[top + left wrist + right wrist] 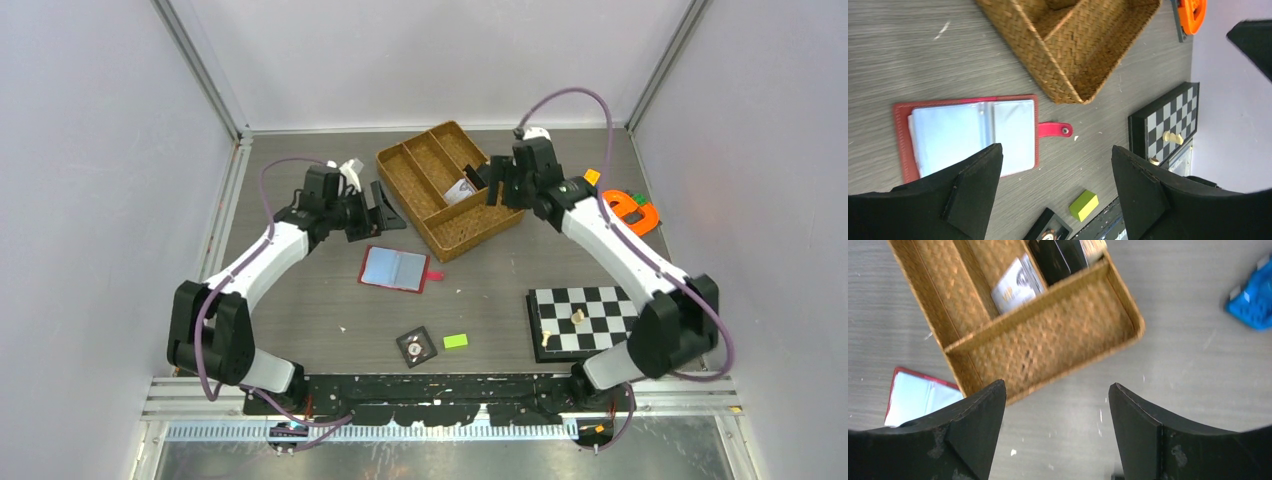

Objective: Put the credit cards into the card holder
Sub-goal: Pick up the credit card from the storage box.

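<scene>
The card holder (395, 268) lies open on the table, red with grey-blue pockets showing; whether cards sit inside them I cannot tell. The left wrist view has it at the left (968, 135), its tab pointing right. One light credit card (1017, 288) with gold lettering lies in the woven tray, seen from above as a pale patch (460, 190). My left gripper (392, 213) hovers open just behind the card holder, nothing between its fingers (973, 180). My right gripper (481, 183) hangs open and holds nothing, over the tray beside that card.
The woven brown divided tray (415, 195) stands at the back centre, with a dark flat thing (1060, 257) next to the card. A green block (455, 341) and black dial tile (416, 346) lie near the front. A chessboard (585, 320) is front right, an orange piece (632, 211) far right.
</scene>
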